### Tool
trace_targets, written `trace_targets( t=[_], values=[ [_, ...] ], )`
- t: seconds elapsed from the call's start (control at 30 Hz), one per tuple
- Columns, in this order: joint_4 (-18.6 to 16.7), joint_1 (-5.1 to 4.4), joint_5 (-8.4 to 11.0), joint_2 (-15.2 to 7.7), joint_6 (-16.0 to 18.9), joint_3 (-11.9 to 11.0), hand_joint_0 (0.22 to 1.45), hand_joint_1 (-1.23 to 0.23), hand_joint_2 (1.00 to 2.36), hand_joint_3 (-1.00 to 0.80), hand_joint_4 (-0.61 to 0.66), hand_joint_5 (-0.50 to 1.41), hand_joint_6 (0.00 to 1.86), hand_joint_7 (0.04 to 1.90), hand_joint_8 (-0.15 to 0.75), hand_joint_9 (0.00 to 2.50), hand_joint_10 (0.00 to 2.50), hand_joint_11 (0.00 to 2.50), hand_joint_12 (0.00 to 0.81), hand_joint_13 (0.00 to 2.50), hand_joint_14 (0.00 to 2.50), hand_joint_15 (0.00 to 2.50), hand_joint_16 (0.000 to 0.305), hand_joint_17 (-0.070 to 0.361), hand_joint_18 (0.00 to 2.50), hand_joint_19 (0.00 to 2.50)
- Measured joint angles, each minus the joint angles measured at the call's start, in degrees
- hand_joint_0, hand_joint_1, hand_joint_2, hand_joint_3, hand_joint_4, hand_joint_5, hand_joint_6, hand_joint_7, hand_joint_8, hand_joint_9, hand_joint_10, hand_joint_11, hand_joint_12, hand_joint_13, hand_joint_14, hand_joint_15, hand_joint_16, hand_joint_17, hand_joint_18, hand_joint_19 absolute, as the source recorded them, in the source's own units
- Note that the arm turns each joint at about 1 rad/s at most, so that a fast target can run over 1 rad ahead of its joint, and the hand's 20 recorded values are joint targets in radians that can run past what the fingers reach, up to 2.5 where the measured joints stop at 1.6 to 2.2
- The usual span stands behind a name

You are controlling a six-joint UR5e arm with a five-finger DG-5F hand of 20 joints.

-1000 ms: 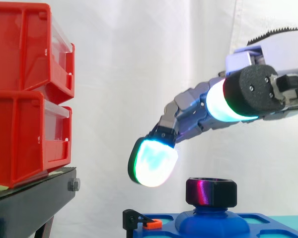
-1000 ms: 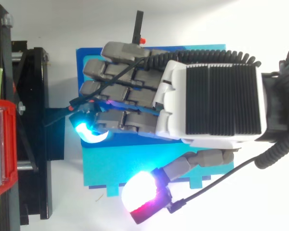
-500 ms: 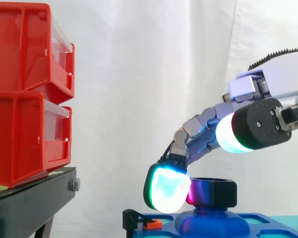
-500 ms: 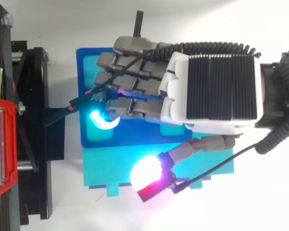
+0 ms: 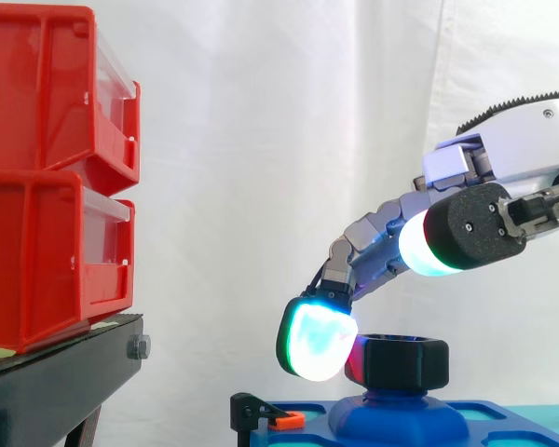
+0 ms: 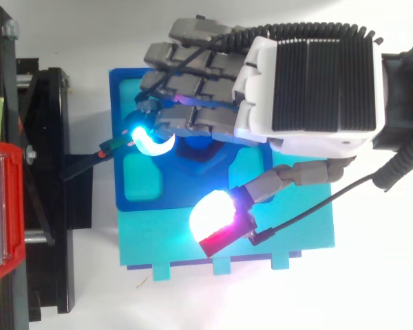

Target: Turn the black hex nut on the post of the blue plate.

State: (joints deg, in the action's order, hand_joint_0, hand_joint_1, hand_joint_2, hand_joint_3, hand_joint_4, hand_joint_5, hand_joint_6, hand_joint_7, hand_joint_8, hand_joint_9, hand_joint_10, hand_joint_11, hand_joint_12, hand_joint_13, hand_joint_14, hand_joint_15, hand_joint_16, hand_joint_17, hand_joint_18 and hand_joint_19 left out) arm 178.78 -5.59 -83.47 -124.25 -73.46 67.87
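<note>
The black hex nut (image 5: 401,361) sits upright on the raised post (image 5: 396,419) at the middle of the blue plate (image 6: 141,185), which lies on a teal base (image 6: 289,227) that sticks out past the plate's near edge. The hand (image 6: 310,75) hangs over the plate, its palm above the plate's right part and its fingers reaching leftward over the post, loosely bent downward and holding nothing. In the side view one cyan-white fingertip pad (image 5: 317,340) is down at the nut's left flank, level with it and overlapping its edge; whether it actually presses on the nut cannot be told. The thumb is splayed away, its glowing pad (image 5: 429,244) held well above the nut and, seen from above, over the teal base just beyond the plate's near edge. Left of the plate stand the red bins (image 5: 47,177) on their black stand (image 5: 56,391), and a small orange clip (image 5: 284,421) sits at the plate's left edge.
</note>
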Motion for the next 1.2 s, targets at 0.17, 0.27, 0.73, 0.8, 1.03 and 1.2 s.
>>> trace_targets(
  t=[0.17,0.27,0.73,0.8,1.03,1.2],
  values=[
    [0.5,0.3,-0.02,0.0,0.0,-0.2,0.45,-0.22,1.0,-0.5,0.22,-0.2,0.5,0.71,0.293,0.32,0.0,0.0,0.415,0.21,0.0,0.02,0.059,0.132,0.06,0.15],
    [0.5,0.64,-0.15,0.0,0.0,-0.3,0.45,-0.23,1.0,-0.5,0.22,-0.2,0.5,0.71,0.293,0.32,0.0,0.0,0.414,0.21,0.0,0.02,0.059,0.132,0.06,0.15],
    [1.5,3.86,-4.39,0.1,0.0,-1.4,0.45,-0.24,1.0,-0.5,0.22,-0.2,0.5,0.71,0.29,0.32,0.0,0.0,0.414,0.22,0.0,0.02,0.058,0.131,0.07,0.16],
    [2.0,4.31,-4.93,0.0,0.0,-1.9,0.45,-0.25,1.0,-0.5,0.22,-0.2,0.5,0.71,0.29,0.32,0.0,0.0,0.414,0.22,0.0,0.02,0.058,0.131,0.08,0.16],
    [2.1,4.44,-5.39,0.0,0.0,-3.3,0.45,-0.25,1.0,-0.5,0.22,-0.2,0.5,0.71,0.29,0.32,0.0,0.0,0.413,0.23,0.0,0.02,0.058,0.131,0.08,0.16],
    [1.7,3.82,-5.02,0.0,0.0,-3.4,0.45,-0.25,1.0,-0.5,0.22,-0.2,0.5,0.71,0.291,0.32,0.0,0.0,0.414,0.23,0.0,0.03,0.058,0.131,0.08,0.16]
  ],
)
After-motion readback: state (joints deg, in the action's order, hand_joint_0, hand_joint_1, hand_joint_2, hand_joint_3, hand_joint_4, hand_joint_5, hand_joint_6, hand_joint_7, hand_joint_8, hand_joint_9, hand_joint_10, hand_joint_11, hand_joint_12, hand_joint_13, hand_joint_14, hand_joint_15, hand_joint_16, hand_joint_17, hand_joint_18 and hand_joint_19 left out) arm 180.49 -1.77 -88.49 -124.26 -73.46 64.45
